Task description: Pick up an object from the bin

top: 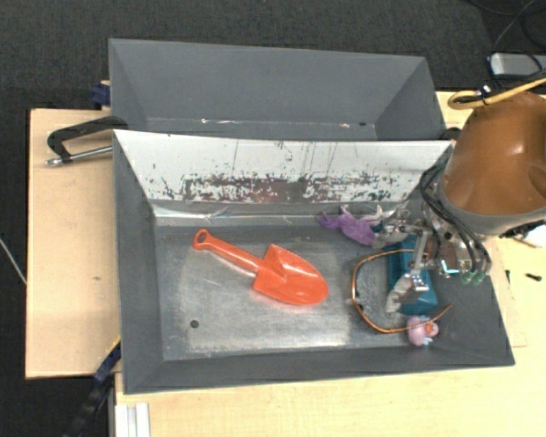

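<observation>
Grey bin (pixel 136 271), with the arm coming in from the right and its orange cover (pixel 500 162) above the right rim. The biggest loose item I see is an orange toy shovel (pixel 287 276), flat in mid-bin with its handle pointing back-left. The gripper (pixel 409 285) is low in the right part of the bin, over a blue blocky object (pixel 423 299). I cannot tell whether it is open or closed, or whether it grips anything. A thin brown cord (pixel 359 299) loops round the blue object. A purple piece (pixel 350 228) lies by the back wall, near the gripper. A small pink thing (pixel 422 331) sits just in front of the blue object.
</observation>
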{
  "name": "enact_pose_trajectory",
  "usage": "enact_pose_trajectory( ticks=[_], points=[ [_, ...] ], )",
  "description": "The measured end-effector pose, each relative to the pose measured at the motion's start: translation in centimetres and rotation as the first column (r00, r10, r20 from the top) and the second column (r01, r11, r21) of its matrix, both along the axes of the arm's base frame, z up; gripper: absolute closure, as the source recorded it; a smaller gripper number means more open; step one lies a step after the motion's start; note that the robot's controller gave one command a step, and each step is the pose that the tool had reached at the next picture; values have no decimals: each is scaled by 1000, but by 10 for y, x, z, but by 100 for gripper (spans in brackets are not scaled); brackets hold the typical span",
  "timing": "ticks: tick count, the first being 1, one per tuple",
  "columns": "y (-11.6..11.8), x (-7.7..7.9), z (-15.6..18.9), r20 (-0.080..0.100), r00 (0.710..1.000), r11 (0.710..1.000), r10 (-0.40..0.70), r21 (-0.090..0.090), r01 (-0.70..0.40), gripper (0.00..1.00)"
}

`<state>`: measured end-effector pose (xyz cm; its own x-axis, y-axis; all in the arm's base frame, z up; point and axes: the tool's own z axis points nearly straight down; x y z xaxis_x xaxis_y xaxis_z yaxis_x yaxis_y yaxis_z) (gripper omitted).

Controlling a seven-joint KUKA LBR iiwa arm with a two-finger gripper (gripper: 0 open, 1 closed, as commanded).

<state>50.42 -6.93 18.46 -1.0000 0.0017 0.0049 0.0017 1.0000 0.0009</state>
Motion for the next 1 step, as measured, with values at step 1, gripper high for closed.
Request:
enact_pose_trajectory(
  ticks=[1],
  points=[
    [0, 2, 3, 7, 1000, 1000, 1, -1, -1, 0]
  ],
)
